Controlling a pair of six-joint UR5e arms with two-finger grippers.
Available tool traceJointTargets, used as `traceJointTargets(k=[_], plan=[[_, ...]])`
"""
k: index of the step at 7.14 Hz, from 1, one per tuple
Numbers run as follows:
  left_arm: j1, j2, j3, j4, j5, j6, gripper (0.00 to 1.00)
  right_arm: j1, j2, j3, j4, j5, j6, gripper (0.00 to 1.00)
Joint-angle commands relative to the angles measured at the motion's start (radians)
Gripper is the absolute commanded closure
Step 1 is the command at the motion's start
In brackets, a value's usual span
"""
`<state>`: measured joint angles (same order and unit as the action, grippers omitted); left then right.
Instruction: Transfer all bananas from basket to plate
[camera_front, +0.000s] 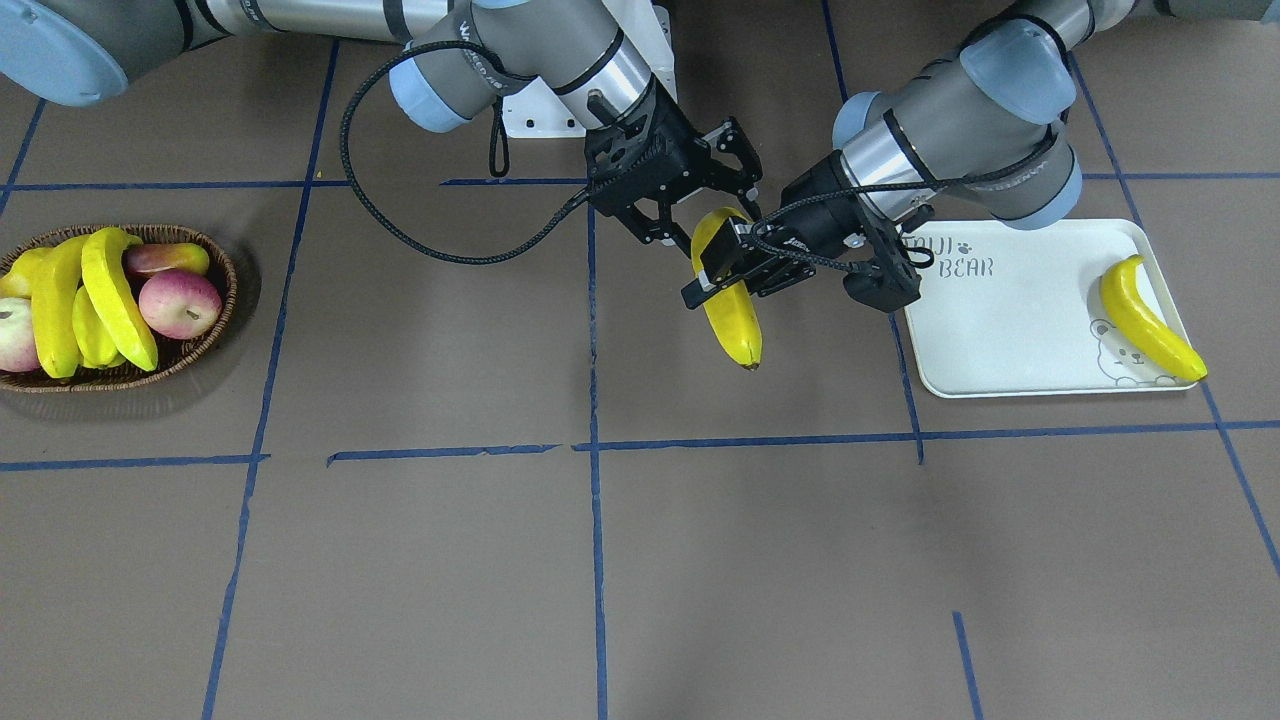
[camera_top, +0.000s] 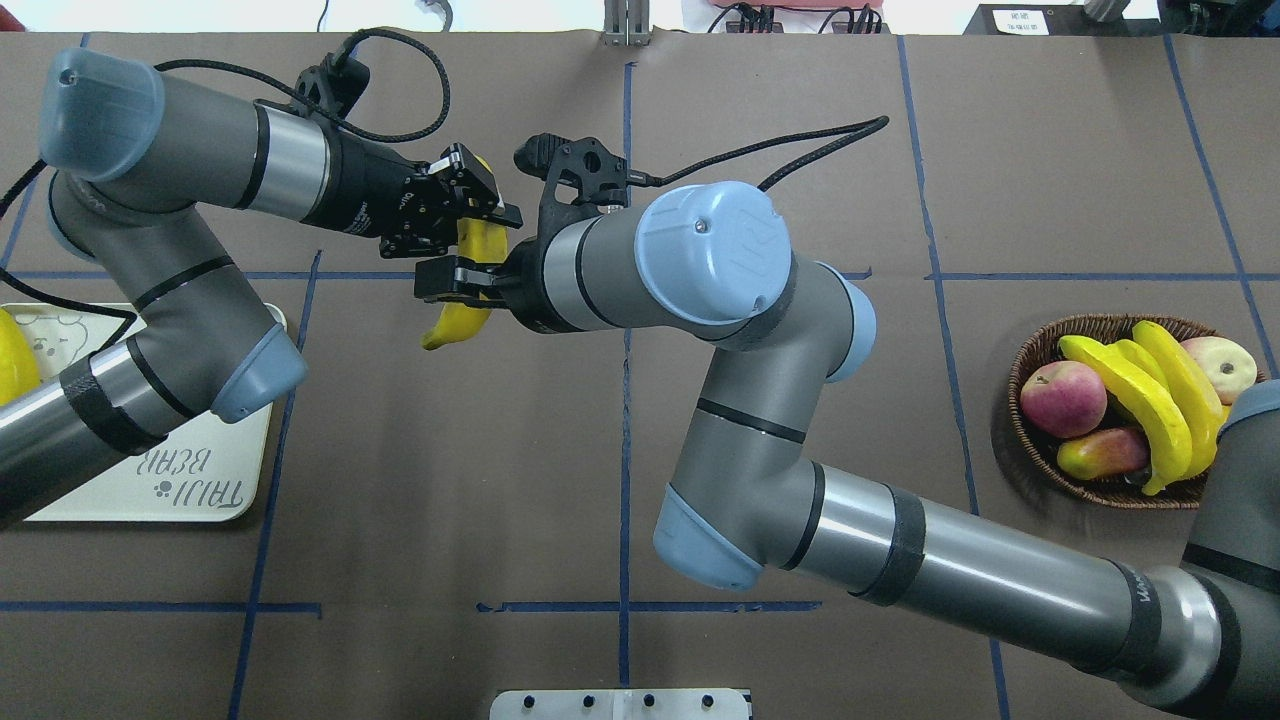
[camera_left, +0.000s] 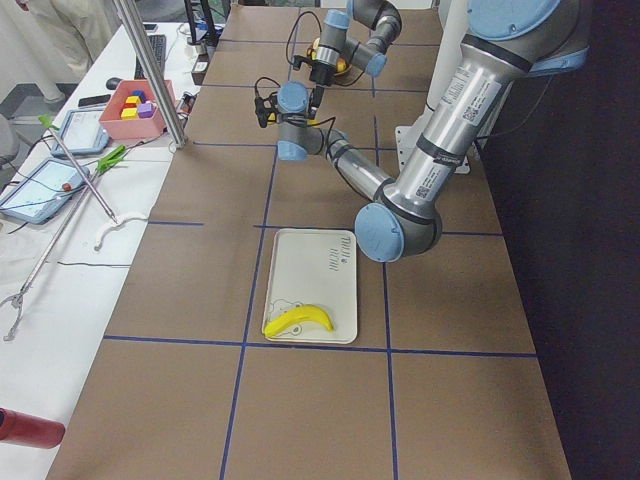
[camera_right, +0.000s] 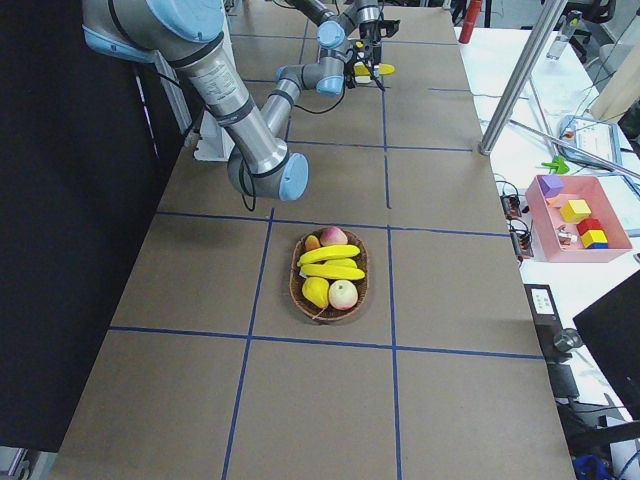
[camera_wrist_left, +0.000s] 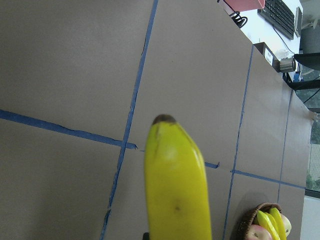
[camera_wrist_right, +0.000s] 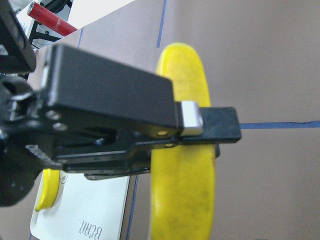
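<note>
So the lifted banana (camera_front: 738, 325) is up off the worktop (camera_front: 450, 560), roughly in the middle. It sits between the wicker basket (camera_front: 225, 290) and the white plate (camera_front: 1010, 320), a lot nearer the plate, with its dark tip pointing away from the robot. The left gripper (camera_front: 738, 272) is clamped across its middle, one finger on each flank. The right gripper (camera_front: 718, 222) has its fingers either side of the end nearest the robot, but we can't tell if it's actually pinching or sitting loose. On the plate we've got one plate banana (camera_front: 1150, 320), lying at the end away from the arms, across the bear drawing. The basket is well apart on the robot's right, holding a basket banana (camera_front: 118, 300) and a second basket banana (camera_front: 55, 315) alongside a red apple (camera_front: 180, 303) and other fruit.
</note>
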<state>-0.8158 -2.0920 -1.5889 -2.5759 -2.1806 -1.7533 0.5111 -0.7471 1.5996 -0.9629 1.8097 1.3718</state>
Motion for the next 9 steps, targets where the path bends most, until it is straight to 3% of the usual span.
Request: traceJointTargets(k=[1, 4, 7, 8, 9], plan=[[-0.022, 0.042, 0.000, 0.012, 0.010, -0.002, 1.00, 0.078, -0.065, 0.019, -0.010, 0.118, -0.003, 0.00], [-0.123, 0.191, 0.001, 0.087, 0.007, 0.011, 1.00, 0.214, -0.222, 0.075, -0.097, 0.275, -0.058, 0.01], [-0.187, 0.413, 0.018, 0.109, 0.007, 0.121, 1.00, 0.300, -0.311, 0.177, -0.424, 0.286, -0.361, 0.01], [-0.195, 0.450, 0.067, 0.109, 0.007, 0.183, 1.00, 0.317, -0.339, 0.197, -0.503, 0.286, -0.438, 0.01], [-0.207, 0.466, 0.119, 0.111, 0.007, 0.196, 1.00, 0.329, -0.383, 0.215, -0.511, 0.286, -0.495, 0.01]])
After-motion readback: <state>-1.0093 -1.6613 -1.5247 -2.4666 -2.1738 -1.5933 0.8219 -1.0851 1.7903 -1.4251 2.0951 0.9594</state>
